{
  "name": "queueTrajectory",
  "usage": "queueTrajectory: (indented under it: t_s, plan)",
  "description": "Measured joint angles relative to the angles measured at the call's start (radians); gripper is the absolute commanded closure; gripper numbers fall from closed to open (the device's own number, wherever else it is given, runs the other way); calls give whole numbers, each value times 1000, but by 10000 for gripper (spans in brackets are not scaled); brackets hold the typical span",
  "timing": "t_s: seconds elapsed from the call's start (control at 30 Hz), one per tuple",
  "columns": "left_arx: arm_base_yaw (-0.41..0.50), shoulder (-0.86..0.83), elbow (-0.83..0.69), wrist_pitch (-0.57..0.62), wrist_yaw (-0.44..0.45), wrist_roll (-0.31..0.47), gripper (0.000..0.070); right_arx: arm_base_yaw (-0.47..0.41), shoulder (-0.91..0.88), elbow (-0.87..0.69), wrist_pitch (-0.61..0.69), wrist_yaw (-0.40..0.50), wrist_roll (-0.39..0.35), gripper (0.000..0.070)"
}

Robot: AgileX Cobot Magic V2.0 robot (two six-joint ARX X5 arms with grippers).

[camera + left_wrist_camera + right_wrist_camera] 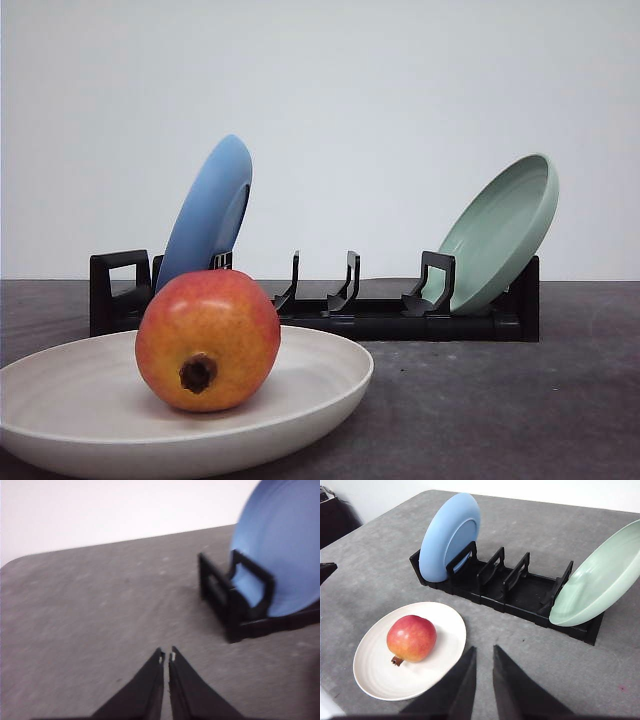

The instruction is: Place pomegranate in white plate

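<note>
A pomegranate sits inside the white plate on a gray tabletop, its dark calyx end turned toward the front camera and its red-and-yellow skin resting on the plate's floor, toward the middle of the dish. Behind the plate stands a black dish rack; a blue plate leans upright in the slots at its left end and a pale green plate tilts outward at its right end, with the slots between them holding nothing.

In the left wrist view, the left hand hangs above bare tabletop near the rack's blue-plate end, its two dark fingers pressed almost tip to tip and gripping nothing, though the frame is blurred. In the right wrist view, the right hand hovers over the tabletop just beside the white plate's rim, fingers drawn close with a narrow gap between them, apparently clenched on nothing and clear of the fruit.
</note>
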State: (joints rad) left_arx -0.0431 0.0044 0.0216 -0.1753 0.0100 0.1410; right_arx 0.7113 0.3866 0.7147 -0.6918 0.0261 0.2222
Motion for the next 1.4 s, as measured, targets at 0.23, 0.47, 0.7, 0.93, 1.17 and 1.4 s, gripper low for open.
queueTrajectory:
  t_s: [0.23, 0.47, 0.7, 0.93, 1.17, 1.4]
  plan:
    - [31, 0, 0, -9, -53, -2, 700, 0, 0, 0, 0, 0, 0, 643]
    - [39, 0, 0, -8, -58, -59, 700, 0, 0, 0, 0, 0, 0, 643]
    - [42, 0, 0, -8, -58, -99, 700, 0, 0, 0, 0, 0, 0, 643]
    - [42, 0, 0, -8, -58, -170, 700, 0, 0, 0, 0, 0, 0, 643]
    - [42, 0, 0, -8, -58, -191, 700, 0, 0, 0, 0, 0, 0, 643]
    - [42, 0, 0, -8, -58, -195, 700, 0, 0, 0, 0, 0, 0, 643]
